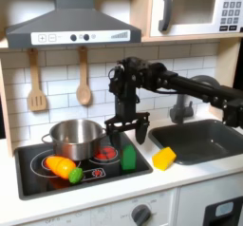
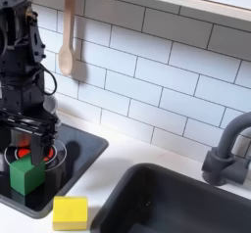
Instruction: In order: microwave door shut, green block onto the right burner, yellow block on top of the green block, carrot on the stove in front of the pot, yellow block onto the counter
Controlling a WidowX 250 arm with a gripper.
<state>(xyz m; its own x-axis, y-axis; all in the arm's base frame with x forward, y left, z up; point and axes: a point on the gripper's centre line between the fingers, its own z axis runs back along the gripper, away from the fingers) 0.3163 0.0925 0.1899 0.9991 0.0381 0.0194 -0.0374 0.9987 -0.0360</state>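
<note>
Above the stove: your gripper (image 1: 127, 125) hangs pointing down, its fingers (image 2: 17, 149) apart with nothing between them; the same gripper (image 2: 28, 145) stands directly over the green block in the second exterior view.
Green block: you see it (image 1: 128, 157) upright on the stove, just right of the right burner (image 1: 107, 157); in the second exterior view the green block (image 2: 26, 175) sits just below the fingertips, and whether they touch it you cannot tell.
Yellow block: it (image 1: 164, 158) lies on the white table (image 1: 180, 180) between stove and sink (image 1: 204, 140); in the second exterior view the yellow block (image 2: 70, 212) rests just off the stove's edge, near the green one.
Carrot: it (image 1: 63, 167) lies on the stove in front of the pot (image 1: 73, 137), green end toward the first exterior view's right.
Microwave: its door (image 1: 193, 10) looks closed, up at the first exterior view's top right.
Wall: a wooden spatula (image 1: 36, 81) and a wooden spoon (image 1: 84, 77) hang on the white tiles.
</note>
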